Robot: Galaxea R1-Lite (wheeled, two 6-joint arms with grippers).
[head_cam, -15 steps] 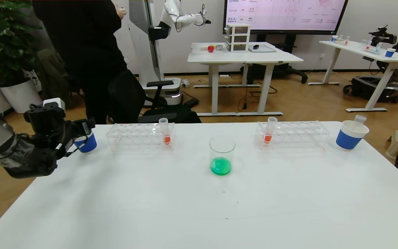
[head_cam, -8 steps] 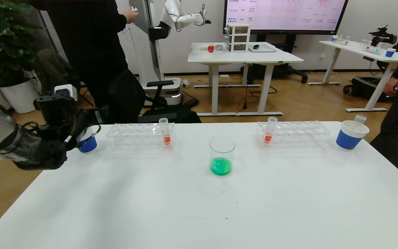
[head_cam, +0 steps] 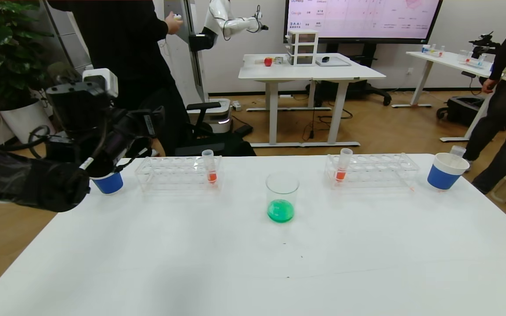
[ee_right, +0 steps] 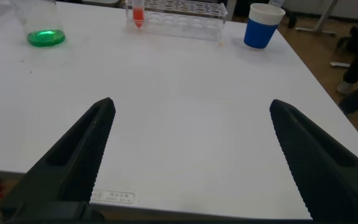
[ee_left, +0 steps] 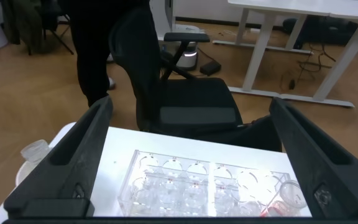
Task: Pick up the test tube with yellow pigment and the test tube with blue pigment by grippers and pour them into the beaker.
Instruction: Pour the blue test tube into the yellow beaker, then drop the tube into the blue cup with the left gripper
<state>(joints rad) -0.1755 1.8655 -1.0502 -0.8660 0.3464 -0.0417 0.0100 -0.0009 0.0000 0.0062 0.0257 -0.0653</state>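
The beaker (head_cam: 282,195) stands mid-table with green liquid in its bottom, and it shows again as the beaker (ee_right: 43,28) in the right wrist view. The test tube with yellow pigment and the test tube with blue pigment stand emptied in the blue cups. My left gripper (head_cam: 148,128) hangs open and empty above the table's far-left corner, over the left blue cup (head_cam: 108,182) and beside the left rack (head_cam: 177,174). In its own view the left gripper (ee_left: 191,107) looks down on that rack (ee_left: 207,188). My right gripper (ee_right: 192,106) is open and empty over bare table near the front edge.
Each clear rack holds one orange-liquid tube (head_cam: 210,167), (head_cam: 342,166). The right rack (head_cam: 372,170) stands beside a blue cup (head_cam: 446,171) with a clear tube top (head_cam: 457,151) poking out. People stand beyond the table's far left and right corners. A black chair (ee_left: 197,106) is behind the table.
My left arm has risen and swung right, from beside the left blue cup to above it and nearer the left rack. Both people in the background have shifted.
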